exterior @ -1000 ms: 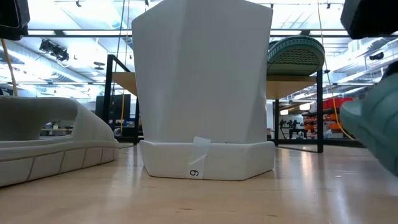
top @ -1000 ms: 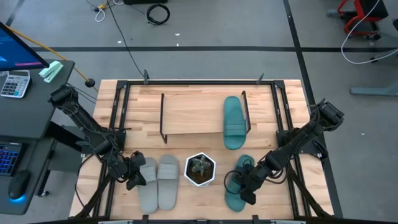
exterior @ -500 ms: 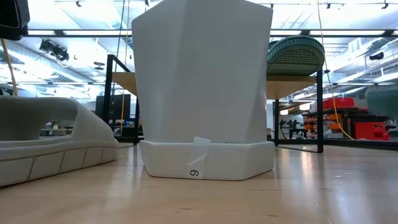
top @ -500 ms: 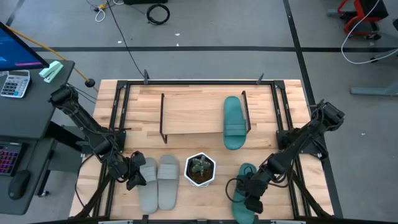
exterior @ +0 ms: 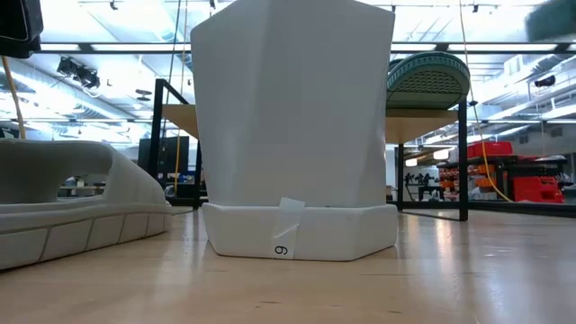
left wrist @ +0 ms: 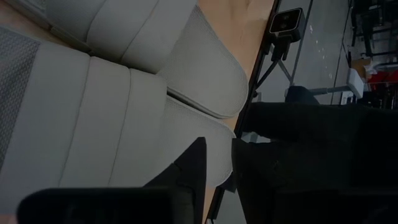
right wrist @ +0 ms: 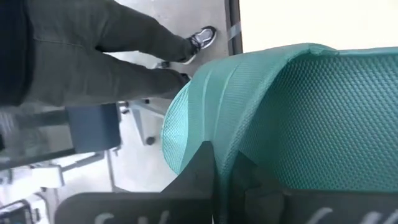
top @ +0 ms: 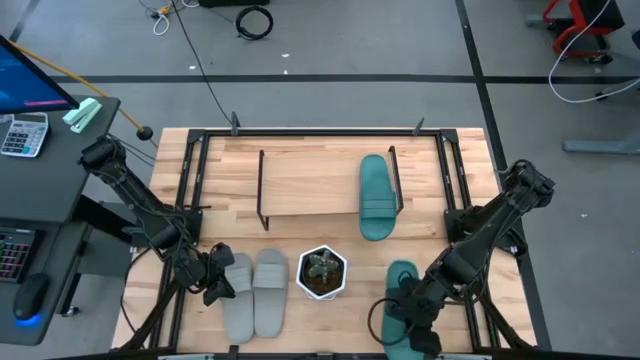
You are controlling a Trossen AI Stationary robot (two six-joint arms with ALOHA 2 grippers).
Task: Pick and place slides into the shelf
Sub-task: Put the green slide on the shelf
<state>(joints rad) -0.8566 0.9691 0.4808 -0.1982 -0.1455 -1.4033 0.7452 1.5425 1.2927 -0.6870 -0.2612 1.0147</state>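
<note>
At the near edge of the surface [top: 470,150], the right hand [top: 412,322] is gripping a teal slide [top: 402,300], swung nearer since a second ago; the left hand [top: 214,278] is hovering by the grey pair [top: 254,291]; beyond, its mate [top: 376,196] is sitting on the shelf [top: 300,183]

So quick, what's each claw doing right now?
Left gripper: part open, hovering by the light grey slide.
Right gripper: shut on the teal slide, lifted near the table's front edge.

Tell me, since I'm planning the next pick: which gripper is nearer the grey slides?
Left. The left gripper is right against the grey slides; the right gripper is across the table past the white pot, shut on a teal slide.
</note>
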